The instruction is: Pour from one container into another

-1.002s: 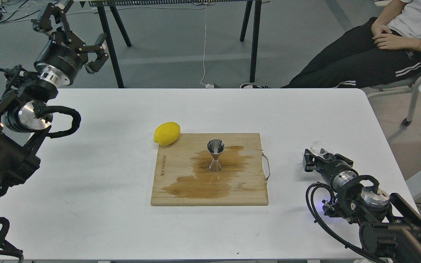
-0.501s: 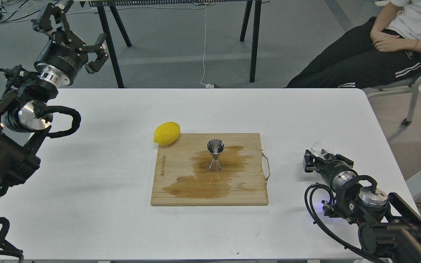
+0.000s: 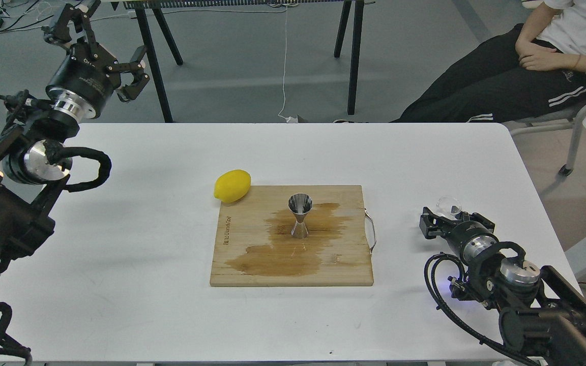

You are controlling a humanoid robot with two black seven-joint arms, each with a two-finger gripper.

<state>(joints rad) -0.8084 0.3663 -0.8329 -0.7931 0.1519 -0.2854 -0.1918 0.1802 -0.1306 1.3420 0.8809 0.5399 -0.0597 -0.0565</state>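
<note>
While the steel jigger (image 3: 300, 222) stands upright near the middle of the wooden cutting board (image 3: 252, 269), its open upper cone shows only shiny metal inside; whether it holds any liquid cannot be told. A broad dark wet stain (image 3: 293, 249) spreads over the board around its foot and toward the near edge. The clear glass cup (image 3: 449, 206) is off the board, low over the white table (image 3: 145, 305) near its right side, at the tip of the right gripper (image 3: 449, 218). It is so see-through that any contents are unclear, and the dark fingers are too hard to separate to say if they clasp it. The left gripper (image 3: 97, 46) hangs high beyond the table's far left corner, its fingers spread wide with nothing between them. A yellow lemon (image 3: 232, 185) lies on the table, touching the board's far left corner.
</note>
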